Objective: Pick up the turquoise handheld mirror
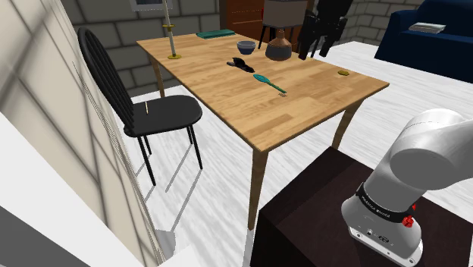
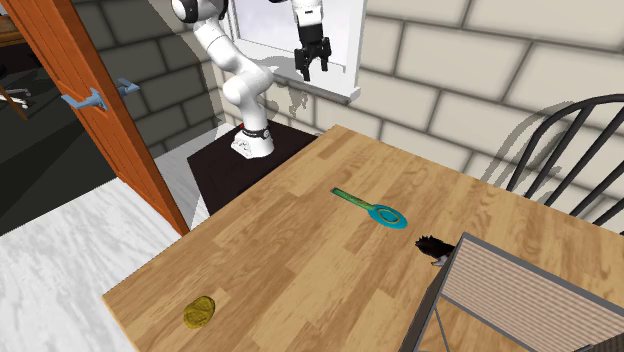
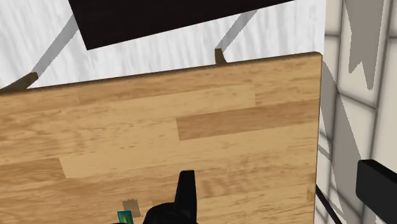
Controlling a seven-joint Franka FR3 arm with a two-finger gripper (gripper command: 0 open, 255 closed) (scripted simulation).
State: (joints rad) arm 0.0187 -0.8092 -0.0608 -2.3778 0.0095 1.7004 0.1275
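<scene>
The turquoise handheld mirror (image 1: 269, 82) lies flat near the middle of the wooden table (image 1: 303, 114), its thin handle pointing toward the stand. In the second exterior view the mirror (image 2: 372, 207) shows its round head and long handle. My black gripper (image 1: 314, 53) hangs high above the table, far from the mirror and touching nothing. Seen from the second exterior view, the gripper (image 2: 308, 68) has its fingers apart, open and empty. In the wrist view the table (image 3: 191, 121) lies far below, and a teal end of the mirror (image 3: 125, 217) peeks in beside a black shape.
On the table's far half stand a candlestick (image 1: 173, 34), a bowl (image 1: 246, 47), a dark vase (image 1: 278, 49), a black brush (image 1: 241, 64) and a teal flat item (image 1: 216, 33). A small golden thing (image 2: 199, 311) lies near one corner. A black chair (image 1: 155, 110) stands beside the table.
</scene>
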